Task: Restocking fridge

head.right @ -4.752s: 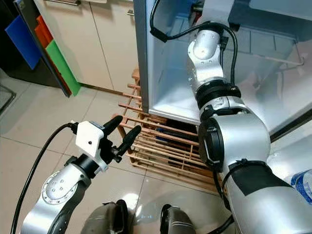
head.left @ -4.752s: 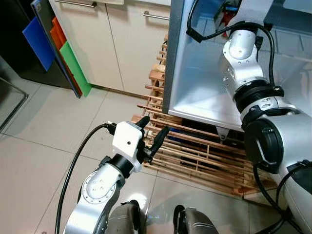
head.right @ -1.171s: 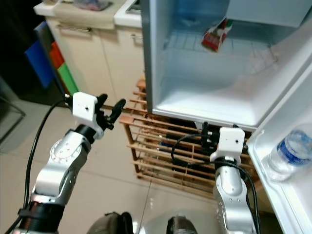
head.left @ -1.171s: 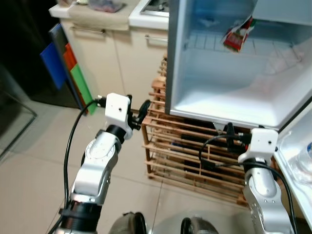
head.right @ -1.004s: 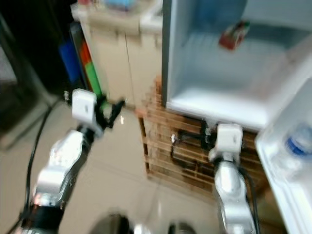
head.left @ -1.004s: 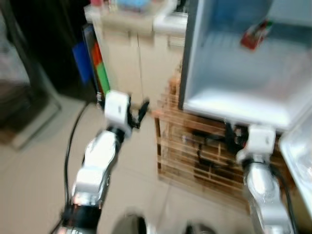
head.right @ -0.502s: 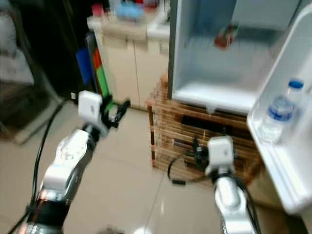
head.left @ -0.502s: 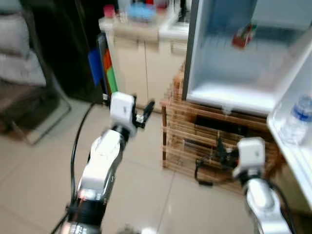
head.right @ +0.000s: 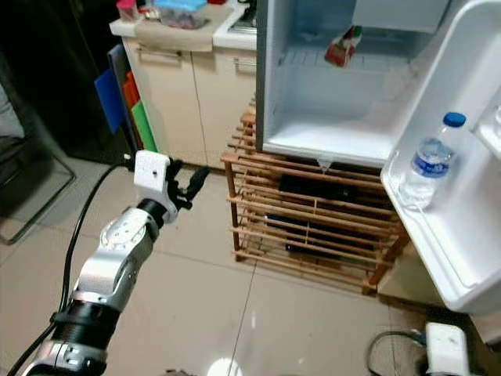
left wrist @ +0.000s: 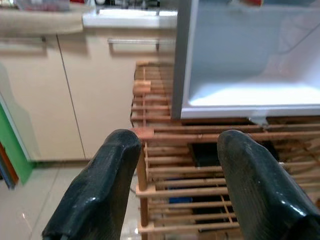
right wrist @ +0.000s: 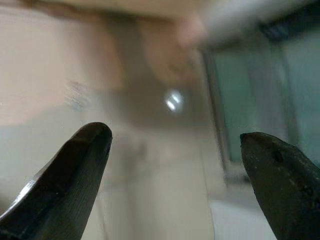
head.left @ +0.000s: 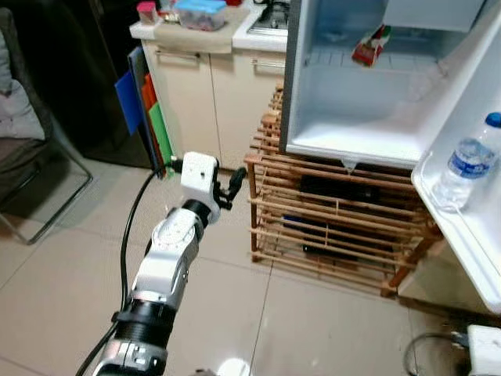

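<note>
we face the small fridge (head.left: 368,117), its pale interior nearly bare and door (head.right: 462,196) swung wide to our right, perched on a slatted wooden rack (head.left: 337,227) that stands on the tiled floor (head.left: 63,290). beige cabinets (head.left: 211,94) stand just beside it. a clear water bottle (head.left: 463,163) with a blue cap and label stands upright in the door shelf. a red-and-green packet (head.left: 371,45) lies on the upper wire shelf. our left gripper (head.left: 229,188) hangs near the rack with fingers spread wide, holding nothing. our right gripper (right wrist: 172,165) is likewise spread, against a blurred backdrop.
</note>
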Robot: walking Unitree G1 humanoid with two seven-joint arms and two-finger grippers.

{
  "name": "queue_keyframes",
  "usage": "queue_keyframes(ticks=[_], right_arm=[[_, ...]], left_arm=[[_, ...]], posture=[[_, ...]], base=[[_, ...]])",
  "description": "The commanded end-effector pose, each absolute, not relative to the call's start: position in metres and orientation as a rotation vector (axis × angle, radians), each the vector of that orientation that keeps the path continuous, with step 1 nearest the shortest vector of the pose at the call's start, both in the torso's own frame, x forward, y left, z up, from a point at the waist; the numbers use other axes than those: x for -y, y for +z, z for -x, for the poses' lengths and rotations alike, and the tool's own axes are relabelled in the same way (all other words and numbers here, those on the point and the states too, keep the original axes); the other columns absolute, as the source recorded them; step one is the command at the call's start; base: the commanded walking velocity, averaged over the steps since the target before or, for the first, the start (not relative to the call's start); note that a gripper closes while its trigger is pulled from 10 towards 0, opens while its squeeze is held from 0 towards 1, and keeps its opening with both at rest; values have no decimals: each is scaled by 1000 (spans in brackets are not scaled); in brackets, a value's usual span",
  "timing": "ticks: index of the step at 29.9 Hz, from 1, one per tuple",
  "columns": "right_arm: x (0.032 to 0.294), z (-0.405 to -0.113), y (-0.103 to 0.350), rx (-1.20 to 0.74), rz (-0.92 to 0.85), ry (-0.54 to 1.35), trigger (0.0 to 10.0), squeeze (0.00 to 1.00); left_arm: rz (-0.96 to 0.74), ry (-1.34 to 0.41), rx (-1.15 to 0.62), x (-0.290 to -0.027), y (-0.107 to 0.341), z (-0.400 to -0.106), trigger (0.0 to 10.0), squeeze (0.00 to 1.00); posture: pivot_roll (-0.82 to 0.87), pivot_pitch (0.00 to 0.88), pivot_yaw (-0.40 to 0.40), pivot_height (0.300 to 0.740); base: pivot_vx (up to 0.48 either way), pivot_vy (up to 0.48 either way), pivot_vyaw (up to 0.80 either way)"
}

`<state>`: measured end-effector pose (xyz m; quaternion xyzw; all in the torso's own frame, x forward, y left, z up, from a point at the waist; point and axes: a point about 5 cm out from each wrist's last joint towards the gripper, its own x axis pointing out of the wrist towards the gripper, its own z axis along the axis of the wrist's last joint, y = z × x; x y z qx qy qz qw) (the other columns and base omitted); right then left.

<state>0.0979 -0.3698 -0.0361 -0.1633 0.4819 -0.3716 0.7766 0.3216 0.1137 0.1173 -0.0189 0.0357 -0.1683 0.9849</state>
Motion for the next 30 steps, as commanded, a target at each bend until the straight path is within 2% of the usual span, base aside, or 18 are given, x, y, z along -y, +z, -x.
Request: queue_keyframes(ticks=[1,6,12,14,15,16,17,18,20,21,22,24,27,30], right_arm=[[388,-87,-29,-1053,332,-917,10000,0],[413,-65,-17,-1071,298,-1053,10000,0],[435,-68,5,-984,316,-1152,10000,0],[453,-97,36,-789,307,-1205,10000,0],[461,-116,56,-668,298,-1207,10000,0],[461,-116,56,-668,298,-1207,10000,0],[467,-144,85,-504,279,-1179,10000,0],[468,-153,95,-447,261,-1160,10000,0],[466,-169,105,-372,218,-1098,10000,0],[459,-186,117,-272,172,-1012,10000,0],[459,-186,117,-272,172,-1012,10000,0],[441,-212,123,-213,112,-850,10000,0],[416,-234,120,-220,61,-676,10000,0],[380,-254,119,-220,23,-483,10000,0]], left_arm=[[30,-337,-67,-112,121,-326,10000,0],[47,-347,-72,-107,118,-326,10000,0],[37,-354,-86,-106,113,-325,10000,0],[-87,-393,-149,-105,99,-323,10000,0],[-207,-419,-242,-105,81,-320,10000,0],[-207,-419,-242,-105,81,-320,10000,0],[-333,-459,-426,-112,48,-310,10000,0],[-352,-477,-489,-114,38,-305,10000,0],[-378,-550,-549,-114,26,-298,10000,0],[-504,-647,-561,-115,21,-293,10000,0],[-504,-647,-561,-115,21,-293,10000,0],[-632,-660,-558,-123,19,-298,10000,0],[-714,-690,-571,-127,18,-300,10000,0],[-804,-748,-591,-129,14,-298,10000,0]], posture=[[-191,36,44,740],[-199,39,36,740],[-202,40,36,740],[-206,39,41,740],[-215,37,49,740],[-215,37,49,740],[-223,37,55,740],[-223,37,55,740],[-226,37,59,740],[-226,38,59,740],[-226,38,59,740],[-231,37,61,740],[-235,35,63,740],[-239,34,67,740]], base=[[0,0,0],[0,0,0],[0,0,0],[0,0,0],[0,0,0],[0,0,0],[0,0,0],[0,0,0],[0,0,0],[0,0,0],[0,0,0],[0,0,0],[0,0,0],[0,0,0]])
